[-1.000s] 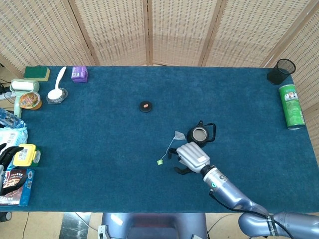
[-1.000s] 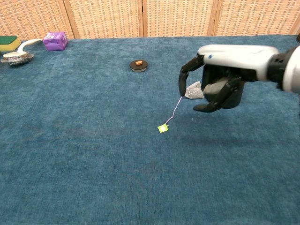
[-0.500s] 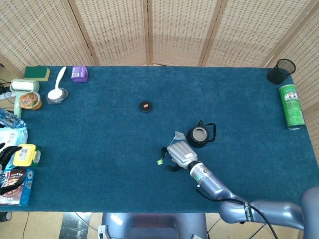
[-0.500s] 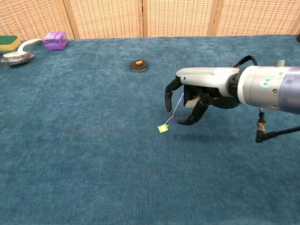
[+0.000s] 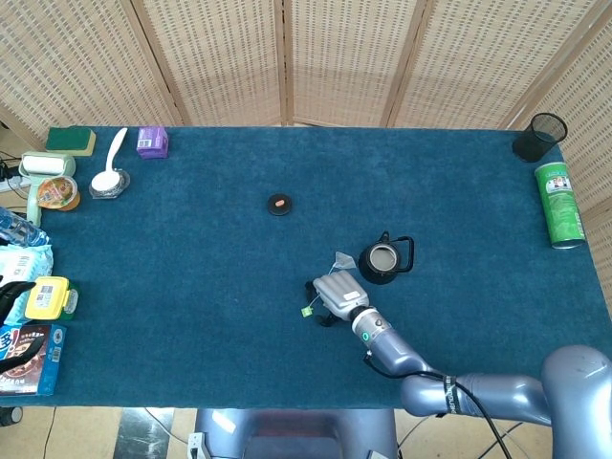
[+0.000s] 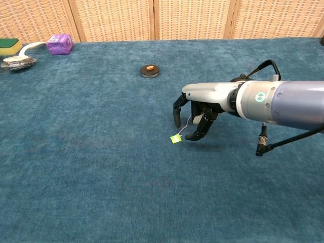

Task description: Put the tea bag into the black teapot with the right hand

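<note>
The right hand point(image 6: 195, 119) hangs low over the blue cloth with its fingers point(image 6: 176, 112) curled downward and apart, nothing in them: loose, not clenched. It sits right over the string point(image 6: 188, 121), and that looks like the reason for the posture, fingers arched either side of the thin line so a pinch can close on it.

The tea bag point(image 5: 343, 260) lies on the table point(image 5: 191, 268) just beside the teapot point(image 5: 382, 259), on the pot's left, roughly mid-table and a little toward the near edge. Its string runs down to the green tag point(image 6: 176, 138), which lies flat just below the fingertips. In the chest view the bag itself is hidden behind the hand.

The pot is lidless, its mouth open to the camera, so the way in is free. The lid point(image 5: 279, 204), a small black disc with an orange knob, rests well apart toward the far edge, likely parked there to keep the opening clear.

My read: this is the grasp step, bag not yet lifted. A string is a slippery, skinny target, and a miss would just brush it along the cloth.

The left hand point(image 5: 11, 296) shows only as dark fingers at the left edge beside some packets; whether it is loose or closed I cannot tell.
</note>
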Controlling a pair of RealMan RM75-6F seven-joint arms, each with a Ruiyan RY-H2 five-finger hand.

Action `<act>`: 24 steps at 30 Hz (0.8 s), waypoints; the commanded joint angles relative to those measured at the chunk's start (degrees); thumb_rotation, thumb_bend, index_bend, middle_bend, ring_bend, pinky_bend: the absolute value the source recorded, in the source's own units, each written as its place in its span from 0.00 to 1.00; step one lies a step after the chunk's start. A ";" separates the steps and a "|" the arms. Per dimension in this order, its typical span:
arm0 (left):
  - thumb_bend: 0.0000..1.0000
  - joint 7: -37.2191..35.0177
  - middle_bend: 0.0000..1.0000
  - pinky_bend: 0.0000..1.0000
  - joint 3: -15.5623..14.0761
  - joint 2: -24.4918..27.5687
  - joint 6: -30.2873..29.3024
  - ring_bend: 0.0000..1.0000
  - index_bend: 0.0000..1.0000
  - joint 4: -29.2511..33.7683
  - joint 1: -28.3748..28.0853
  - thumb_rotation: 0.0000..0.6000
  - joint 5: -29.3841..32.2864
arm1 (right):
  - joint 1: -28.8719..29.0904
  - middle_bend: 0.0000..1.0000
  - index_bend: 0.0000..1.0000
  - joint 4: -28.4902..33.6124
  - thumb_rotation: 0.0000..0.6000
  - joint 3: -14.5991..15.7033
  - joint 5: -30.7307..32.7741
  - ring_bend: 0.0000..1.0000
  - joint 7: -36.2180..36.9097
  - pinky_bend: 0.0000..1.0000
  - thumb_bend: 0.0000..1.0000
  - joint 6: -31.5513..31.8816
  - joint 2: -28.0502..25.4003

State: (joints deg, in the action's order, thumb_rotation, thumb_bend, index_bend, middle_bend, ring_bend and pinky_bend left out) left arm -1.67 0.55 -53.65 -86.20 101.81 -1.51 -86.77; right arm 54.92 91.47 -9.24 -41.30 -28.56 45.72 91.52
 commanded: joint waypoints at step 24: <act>0.29 -2.81 0.19 0.13 -0.30 -0.15 -1.01 0.08 0.18 -2.36 0.94 1.00 0.00 | 2.61 1.00 0.45 0.39 1.00 1.11 3.01 1.00 -3.19 1.00 0.44 7.09 3.96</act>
State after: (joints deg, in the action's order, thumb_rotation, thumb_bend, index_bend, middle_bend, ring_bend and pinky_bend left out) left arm -4.48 0.25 -53.81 -87.21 99.45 -0.58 -86.77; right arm 57.69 91.64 -8.19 -38.05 -31.85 52.57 95.43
